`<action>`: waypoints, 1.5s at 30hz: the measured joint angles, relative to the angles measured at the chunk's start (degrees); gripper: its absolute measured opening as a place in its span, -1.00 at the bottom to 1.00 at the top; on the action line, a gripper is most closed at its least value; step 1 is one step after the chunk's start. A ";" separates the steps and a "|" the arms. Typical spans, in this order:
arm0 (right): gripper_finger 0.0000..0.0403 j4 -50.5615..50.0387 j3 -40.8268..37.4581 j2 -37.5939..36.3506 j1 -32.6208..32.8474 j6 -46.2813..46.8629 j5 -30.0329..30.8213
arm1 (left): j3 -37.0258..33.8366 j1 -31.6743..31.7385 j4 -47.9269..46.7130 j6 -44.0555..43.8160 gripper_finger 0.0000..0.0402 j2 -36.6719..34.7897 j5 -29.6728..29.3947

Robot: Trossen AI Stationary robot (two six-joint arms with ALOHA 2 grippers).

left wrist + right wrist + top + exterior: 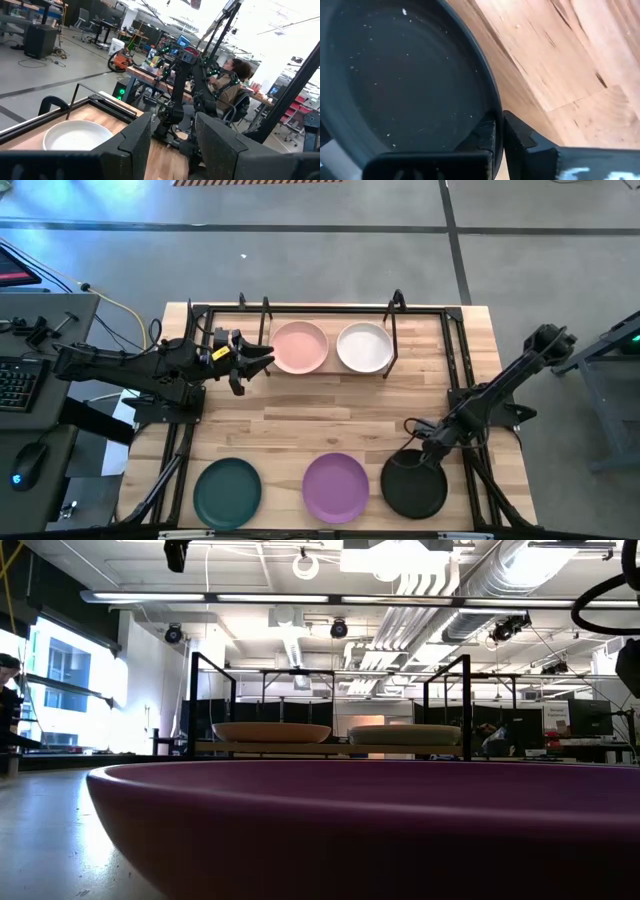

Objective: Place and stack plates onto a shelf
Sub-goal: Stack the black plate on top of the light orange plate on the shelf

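Observation:
On the shelf [420, 340] at the table's far side, the pink plate [300, 347] and the white plate [364, 347] rest side by side on the board; the low view shows them too, pink plate [272, 732] and white plate [405, 734]. The dark teal plate [227, 492], purple plate [335, 487] and black plate [415, 488] lie along the near edge. My left gripper [256, 364] is open, just left of the pink plate. My right gripper [413, 450] is shut on the black plate. The pale blue-grey plate is out of view. My right gripper [500, 122] pinches the black plate's far rim [492, 107], one finger [482, 137] inside the bowl and the other finger [522, 137] outside it. The fingers come from above and from the far side, slanting down. The plate is not yet lifted off the table.
The shelf's black rod uprights [392, 330] stand around the two plates. The purple plate [350, 830] fills the low view's foreground. The wooden tabletop [330, 420] between the shelf and the near row is bare. A person [235, 80] sits at a desk beyond the table.

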 joint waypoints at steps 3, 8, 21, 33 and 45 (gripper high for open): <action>-0.99 -0.42 0.69 -1.34 -0.04 0.51 0.21 | 0.00 0.00 0.00 0.01 -0.28 0.00 0.00; -1.00 -1.54 3.62 -5.00 -0.63 -0.28 0.58 | 0.00 0.00 1.03 0.00 -0.28 0.03 0.00; -1.00 -6.67 20.03 -6.45 -18.80 -18.84 4.01 | 0.02 0.00 7.98 4.86 -0.28 0.00 0.02; -1.00 -7.72 42.66 12.28 -41.68 -44.15 -0.13 | 0.07 -0.02 13.02 4.52 -0.28 -0.04 2.67; -1.00 -17.46 66.04 35.60 -62.66 -48.42 -3.24 | 0.07 -0.02 14.62 4.96 -0.28 0.00 2.68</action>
